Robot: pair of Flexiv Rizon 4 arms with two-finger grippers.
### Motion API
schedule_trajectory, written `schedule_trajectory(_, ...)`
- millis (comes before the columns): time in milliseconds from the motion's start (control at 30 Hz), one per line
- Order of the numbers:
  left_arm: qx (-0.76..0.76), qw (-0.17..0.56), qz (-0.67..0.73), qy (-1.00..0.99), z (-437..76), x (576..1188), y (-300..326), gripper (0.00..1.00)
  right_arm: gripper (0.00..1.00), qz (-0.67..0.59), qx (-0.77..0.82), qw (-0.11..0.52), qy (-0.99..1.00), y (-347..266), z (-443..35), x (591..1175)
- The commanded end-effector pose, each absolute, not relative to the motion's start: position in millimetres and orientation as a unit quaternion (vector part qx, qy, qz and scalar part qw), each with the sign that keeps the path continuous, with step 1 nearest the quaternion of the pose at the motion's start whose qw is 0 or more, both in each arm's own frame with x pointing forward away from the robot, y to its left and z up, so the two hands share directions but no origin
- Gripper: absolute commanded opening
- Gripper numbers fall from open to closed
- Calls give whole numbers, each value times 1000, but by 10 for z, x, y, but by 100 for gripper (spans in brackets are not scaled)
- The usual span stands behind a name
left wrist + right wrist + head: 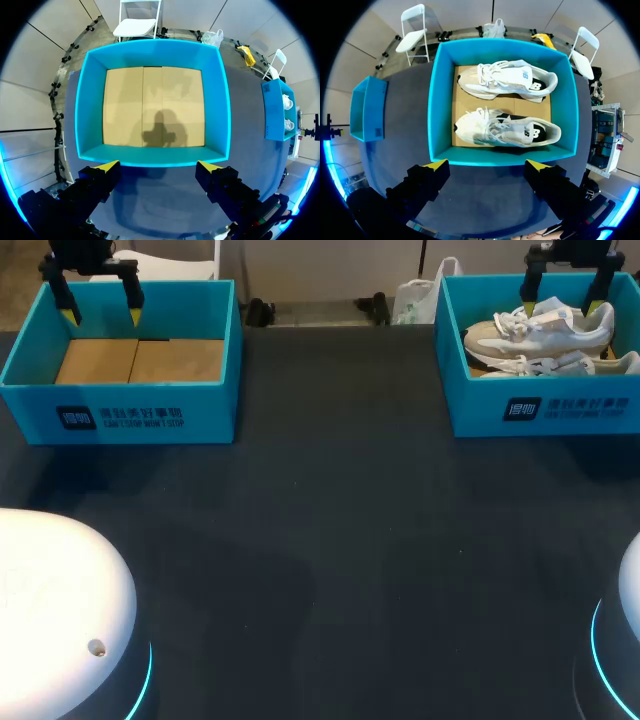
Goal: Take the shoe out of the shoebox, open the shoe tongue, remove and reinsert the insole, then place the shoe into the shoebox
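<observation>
Two white sneakers lie side by side in the teal shoebox [455, 380] at the table's far right: one [506, 79] toward the box's far wall, the other [507, 130] nearer my right gripper. My right gripper [560, 298] hangs open above that box [435, 110], nothing between its yellow fingertips [436, 165]. At the far left stands a second teal box [120, 415] with a bare cardboard floor [152, 106]. My left gripper [100, 302] hovers open over it, holding nothing; its yellow fingertips [106, 166] show in the left wrist view.
The dark table [330, 540] stretches between the two boxes and toward the front. The arm bases, white with cyan rings [50, 610], sit at the near corners. The shoe box shows as a teal wall [272, 110] off to one side of the left gripper.
</observation>
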State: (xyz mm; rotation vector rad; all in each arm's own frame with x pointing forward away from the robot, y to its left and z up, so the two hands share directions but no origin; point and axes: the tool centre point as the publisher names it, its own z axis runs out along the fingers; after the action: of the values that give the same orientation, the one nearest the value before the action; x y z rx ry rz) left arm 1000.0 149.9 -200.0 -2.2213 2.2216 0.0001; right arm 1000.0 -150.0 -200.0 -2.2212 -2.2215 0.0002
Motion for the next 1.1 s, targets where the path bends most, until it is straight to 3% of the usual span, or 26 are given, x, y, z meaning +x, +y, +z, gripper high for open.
schedule_trajectory(33,-707,0,0,707,-2000,10000,1499,100,100,0,-707,0,-707,-1500,-2000,10000)
schedule_trajectory(600,-707,0,0,707,-2000,10000,1499,100,100,0,-707,0,-707,-1500,-2000,10000)
schedule_trajectory(1100,-707,0,0,707,-2000,10000,1499,100,100,53,-720,-44,-690,-2323,-2226,10204)
